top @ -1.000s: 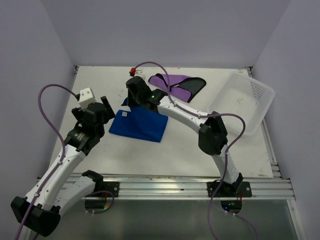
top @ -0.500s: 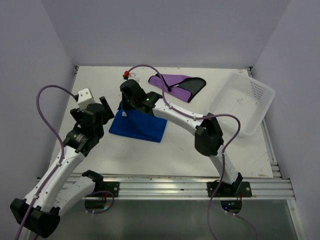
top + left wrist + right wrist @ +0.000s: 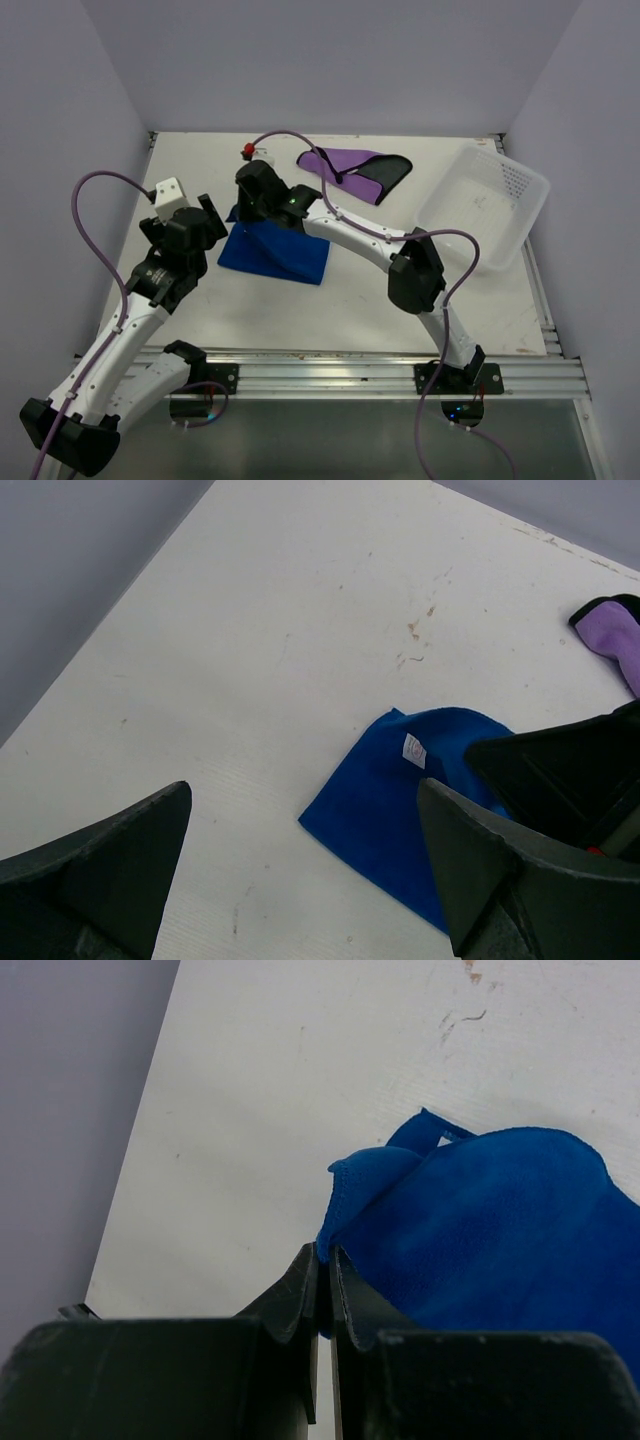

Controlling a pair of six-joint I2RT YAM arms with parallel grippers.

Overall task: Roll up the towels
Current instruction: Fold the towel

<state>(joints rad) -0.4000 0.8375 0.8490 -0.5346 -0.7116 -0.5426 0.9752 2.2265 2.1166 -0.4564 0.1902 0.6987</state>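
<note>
Two towels on white tabletop. Nearer one, blue towel, left of centre, folded to a rough rectangle, mostly flat, far-left corner raised off the surface. Farther one, purple towel, right of centre near back edge, flat, black section at its right end, dark trim; well apart from blue towel. White perforated basket at right side, set at an angle, apart from both towels.

At blue towel's far-left corner: right end effector, fingers pressed together, pinching a bunched edge of the cloth. In right wrist view, small fold of blue fabric caught right at the fingertips, rest of towel spreading out to the right behind it. Right arm stretched from its base diagonally across to that corner.

Just left of blue towel: left end effector, fingers spread wide, nothing between them, nothing held. Raised above tabletop, seemingly not touching the cloth. In left wrist view, towel's corner visible in the gap between the two fingers, small white label on it, right arm's black housing over the towel's right part, bit of purple towel at upper right edge.

Few small brown marks on tabletop beyond blue towel.
</note>
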